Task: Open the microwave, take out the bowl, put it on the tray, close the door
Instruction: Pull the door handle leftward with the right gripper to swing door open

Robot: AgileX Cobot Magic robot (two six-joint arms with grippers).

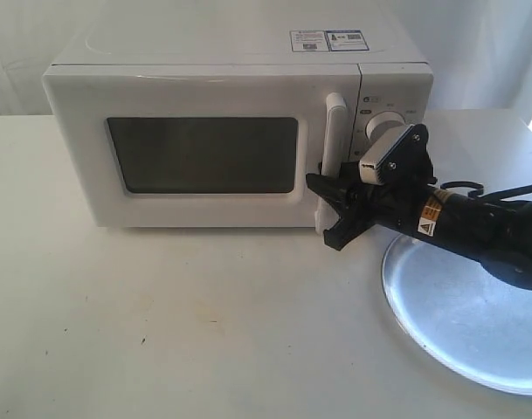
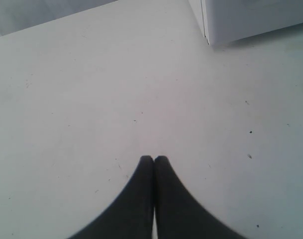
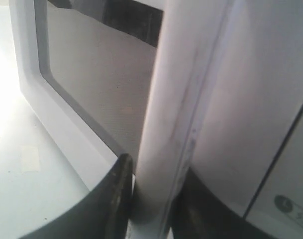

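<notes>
The white microwave (image 1: 73,140) stands at the back of the table with its door (image 1: 204,96) closed. My right gripper (image 1: 331,205) reaches in from the right and is shut on the lower part of the door's tall white handle (image 1: 335,131). The right wrist view shows the handle (image 3: 176,124) running between the two black fingers (image 3: 119,194), beside the dark window (image 3: 101,79). The silver tray (image 1: 475,323) lies at the front right, under the right arm. The bowl is hidden. My left gripper (image 2: 153,158) is shut on nothing above bare table; it does not show in the exterior view.
The white table (image 1: 161,323) stretches in front of the microwave. The left wrist view catches a bottom corner of the microwave (image 2: 251,17). One round dial shows on the panel behind the right arm's wrist.
</notes>
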